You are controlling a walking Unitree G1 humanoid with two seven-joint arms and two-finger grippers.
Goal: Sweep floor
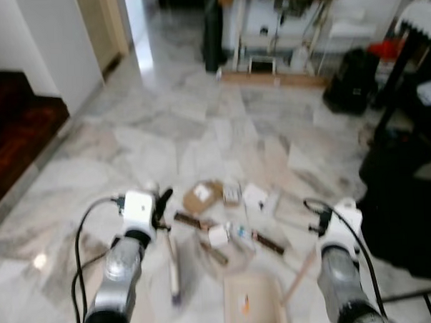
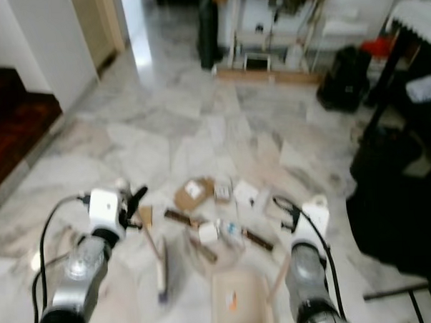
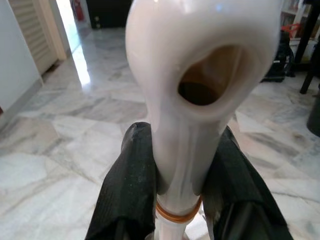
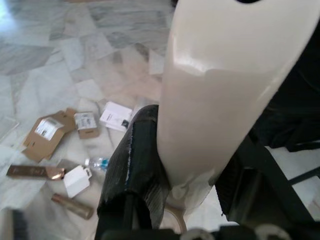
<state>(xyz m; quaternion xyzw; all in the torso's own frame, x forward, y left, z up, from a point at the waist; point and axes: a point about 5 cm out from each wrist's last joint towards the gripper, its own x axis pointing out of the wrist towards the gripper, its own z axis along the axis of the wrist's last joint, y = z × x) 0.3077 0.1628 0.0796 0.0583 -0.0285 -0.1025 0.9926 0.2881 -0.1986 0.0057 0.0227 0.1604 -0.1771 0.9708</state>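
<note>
A white-handled broom (image 1: 173,267) stands at 7 o'clock, a cream dustpan (image 1: 254,303) at 6 o'clock; cardboard and box litter (image 1: 225,211) lies scattered on the marble floor (image 1: 164,128).

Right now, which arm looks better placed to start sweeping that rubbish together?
Probably the left. Its gripper is shut on the broom handle, beside the boxes. The right gripper holds the dustpan handle, dustpan waiting nearby.
</note>
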